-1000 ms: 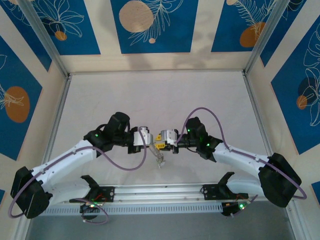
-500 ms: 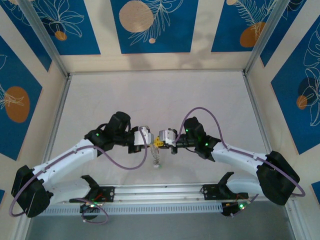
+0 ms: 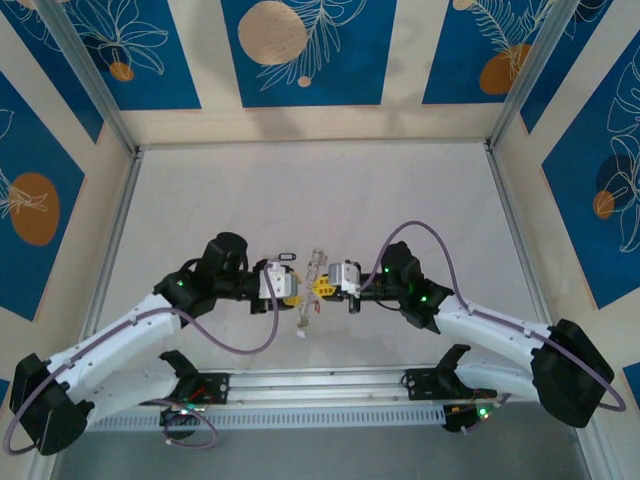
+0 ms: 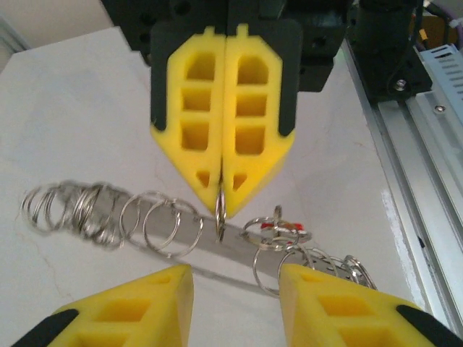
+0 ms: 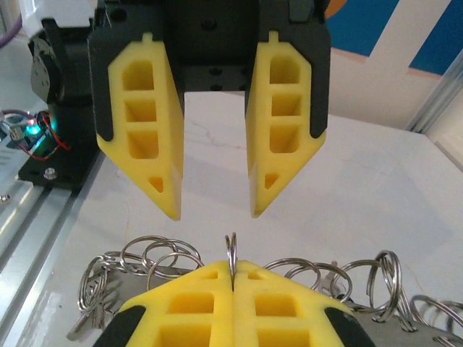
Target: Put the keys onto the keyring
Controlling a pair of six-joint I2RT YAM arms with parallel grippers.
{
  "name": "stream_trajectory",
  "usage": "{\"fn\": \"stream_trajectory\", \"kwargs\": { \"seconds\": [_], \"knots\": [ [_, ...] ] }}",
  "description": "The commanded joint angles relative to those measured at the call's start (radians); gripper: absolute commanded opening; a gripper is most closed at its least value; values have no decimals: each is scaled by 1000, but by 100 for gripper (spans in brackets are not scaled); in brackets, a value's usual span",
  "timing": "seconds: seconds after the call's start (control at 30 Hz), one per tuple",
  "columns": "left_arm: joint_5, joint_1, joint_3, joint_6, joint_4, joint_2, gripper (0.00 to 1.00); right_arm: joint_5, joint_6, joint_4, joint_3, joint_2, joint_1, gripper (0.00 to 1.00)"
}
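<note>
Right gripper [image 4: 221, 204] is clenching its fingers on the keyring [image 4: 219, 220] edge-on above the bench [image 4: 79, 108], the left gripper [image 4: 235, 273] is sitting released directly across from that ring, so I'd be easing the keys [image 4: 278, 231] dangling just beside it on slowly, holding the loop dead steady.

Smooth, shiny silvery metal gleams on the keyring [image 5: 229, 249] and the small rings [image 4: 170, 225]. The right gripper [image 4: 221, 201] shows matt yellow plastic fingers [image 4: 249, 108] in black housing. The table [image 4: 72, 116] looks matt white, faintly veined.
</note>
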Motion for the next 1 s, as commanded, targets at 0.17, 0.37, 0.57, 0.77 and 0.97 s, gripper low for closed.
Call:
{"fn": "stream_trajectory", "kwargs": {
  "seconds": [0.17, 0.37, 0.57, 0.77, 0.97],
  "knots": [
    [-72, -6, -16, -119, 29, -134, 43, 32, 84, 73, -44, -63, 18, 0],
    [81, -6, -14, -31, -6, -116, 39, -8, 114, 76, -44, -89, 22, 0],
    [130, -10, 0, -2, 47, -31, 35, -67, 107, 67, -35, -86, 21, 0],
    [169, -36, 14, -35, 108, 56, 30, -100, 111, 67, -18, -69, -4, 0],
    [132, -71, -37, -124, 294, 68, 30, -219, 104, 68, 33, -22, -61, 0]
  ]
}}
